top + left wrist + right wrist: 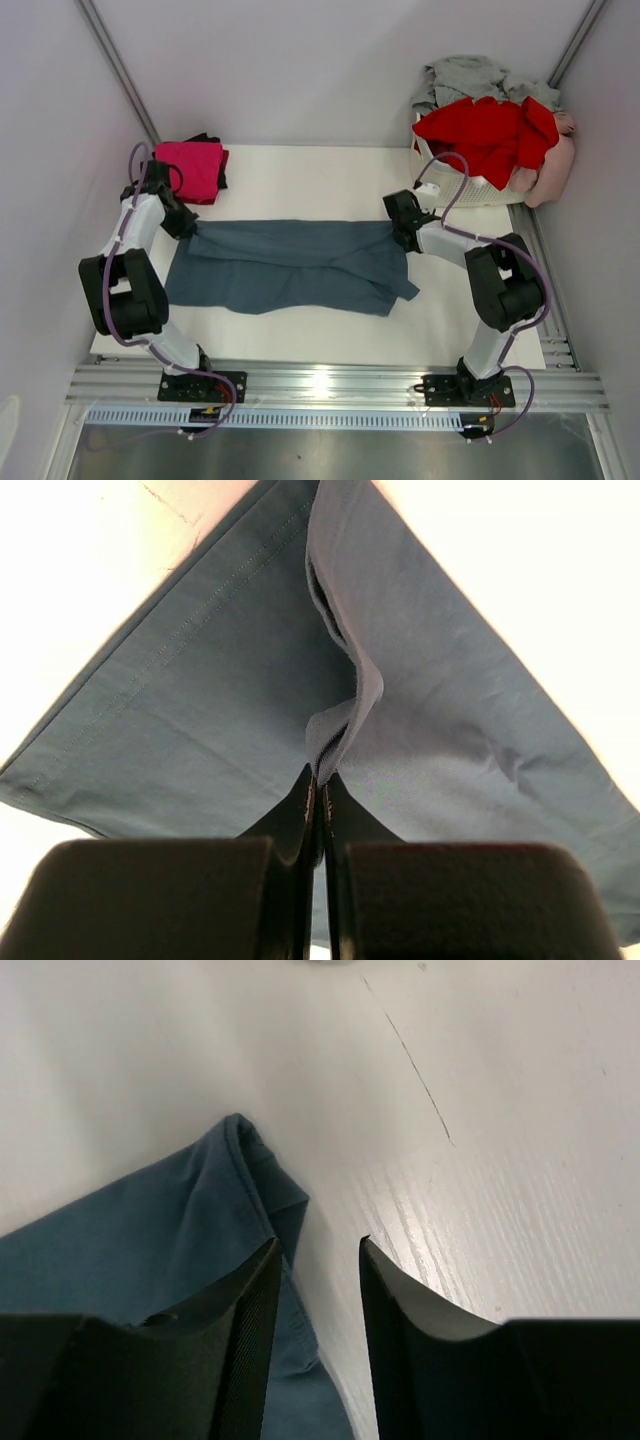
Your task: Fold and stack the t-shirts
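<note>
From above and behind my bases, one camera looks down over the whole white tabletop (300, 180). Each wrist camera peers closely along my left end effector (320, 777) or right end effector (318, 1245). All three share the slate blue-grey cotton t-shirt (290, 265).

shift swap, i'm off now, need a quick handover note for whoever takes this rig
Left gripper: shut on a fold of the blue-grey t-shirt.
Right gripper: open at that shirt's far right corner, no cloth between the jaws.
Done: magenta t-shirt folded on a black t-shirt, far left of the table.
Left to do: finish folding and stack the blue-grey one; red t-shirt, grey t-shirt and pale pink t-shirt wait in the basket.
</note>
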Robot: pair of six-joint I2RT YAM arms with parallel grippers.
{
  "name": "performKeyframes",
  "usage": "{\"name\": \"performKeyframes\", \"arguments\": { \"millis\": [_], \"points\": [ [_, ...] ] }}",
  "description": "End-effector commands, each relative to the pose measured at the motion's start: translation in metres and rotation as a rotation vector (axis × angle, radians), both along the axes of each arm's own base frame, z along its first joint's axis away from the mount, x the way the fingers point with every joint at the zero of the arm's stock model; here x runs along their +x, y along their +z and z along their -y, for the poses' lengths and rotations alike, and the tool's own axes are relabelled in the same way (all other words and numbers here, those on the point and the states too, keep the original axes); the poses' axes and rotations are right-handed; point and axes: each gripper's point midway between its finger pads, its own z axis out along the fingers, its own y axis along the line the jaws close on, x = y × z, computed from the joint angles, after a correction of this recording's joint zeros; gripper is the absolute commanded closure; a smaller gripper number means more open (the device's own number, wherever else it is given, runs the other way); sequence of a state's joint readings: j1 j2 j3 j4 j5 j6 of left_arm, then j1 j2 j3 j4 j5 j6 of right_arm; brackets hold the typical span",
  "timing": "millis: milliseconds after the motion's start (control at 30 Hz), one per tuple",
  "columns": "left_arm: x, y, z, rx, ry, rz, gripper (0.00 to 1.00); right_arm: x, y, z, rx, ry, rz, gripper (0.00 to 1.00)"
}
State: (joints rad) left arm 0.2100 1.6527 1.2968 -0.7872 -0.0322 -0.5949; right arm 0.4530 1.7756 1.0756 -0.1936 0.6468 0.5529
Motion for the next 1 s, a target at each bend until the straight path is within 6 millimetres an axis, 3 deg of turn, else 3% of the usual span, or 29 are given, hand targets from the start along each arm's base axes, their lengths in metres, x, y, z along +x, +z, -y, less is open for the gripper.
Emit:
{"name": "performKeyframes", "arguments": {
  "millis": [0,300,567,833,967],
  "points": [
    [0.005,0.023,-0.008,0.024,0.034,0.084,0.99,0.008,0.0,0.0,0.021,-0.044,0.019,0.6],
    [0.007,0.03,-0.009,0.024,0.034,0.102,0.99,0.009,-0.035,-0.005,0.027,-0.034,-0.052,0.66],
    [0.006,0.031,-0.009,0.031,0.029,0.105,0.99,0.012,-0.045,0.006,0.023,-0.053,-0.069,0.68],
    [0.006,0.036,-0.011,0.042,0.032,0.115,0.99,0.015,-0.058,0.01,0.047,-0.063,-0.091,0.83],
    [0.007,0.038,-0.011,0.047,0.032,0.121,0.99,0.018,-0.063,0.009,0.072,-0.057,-0.094,1.0]
  ]
}}
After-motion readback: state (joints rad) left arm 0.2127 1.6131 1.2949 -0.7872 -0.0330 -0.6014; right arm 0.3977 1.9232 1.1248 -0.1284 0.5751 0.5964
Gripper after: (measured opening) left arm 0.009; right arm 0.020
